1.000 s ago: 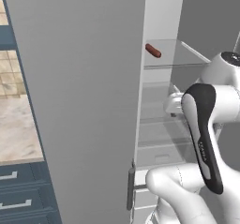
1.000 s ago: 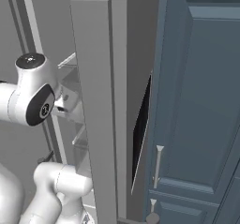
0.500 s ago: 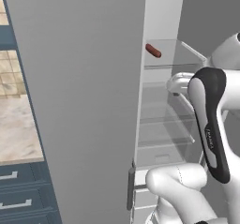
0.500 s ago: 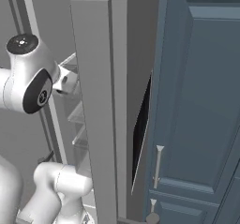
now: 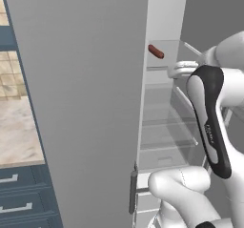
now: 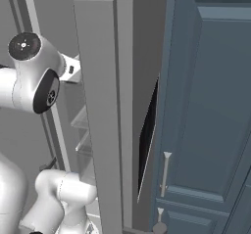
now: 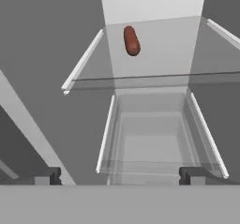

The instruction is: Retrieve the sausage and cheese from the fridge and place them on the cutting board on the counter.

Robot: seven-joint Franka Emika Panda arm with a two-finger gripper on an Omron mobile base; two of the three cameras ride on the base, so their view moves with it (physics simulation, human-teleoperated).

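The fridge [image 5: 86,103] stands with its door swung wide, showing white walls and glass shelves. On an upper glass shelf [image 7: 159,61] lies the sausage [image 7: 131,41], a smooth reddish-brown stub; in the left base view the sausage [image 5: 156,51] sits near the shelf's left edge. My gripper [image 7: 119,175] is inside the fridge, open and empty, its fingertips [image 7: 47,175] wide apart, a little short of the sausage and below it. The cheese and the cutting board are out of view. A strip of the beige counter [image 5: 16,131] lies left of the door.
The open grey door [image 6: 103,105] with its dark recess [image 6: 147,130] stands right of my arm, against a blue cabinet [image 6: 211,105]. A clear drawer [image 7: 150,138] sits under the shelf. Blue-grey drawers [image 5: 19,198] lie below the counter.
My hand has risen inside the fridge, from the middle shelves up to the level of the shelf with the sausage. The sausage has not moved.
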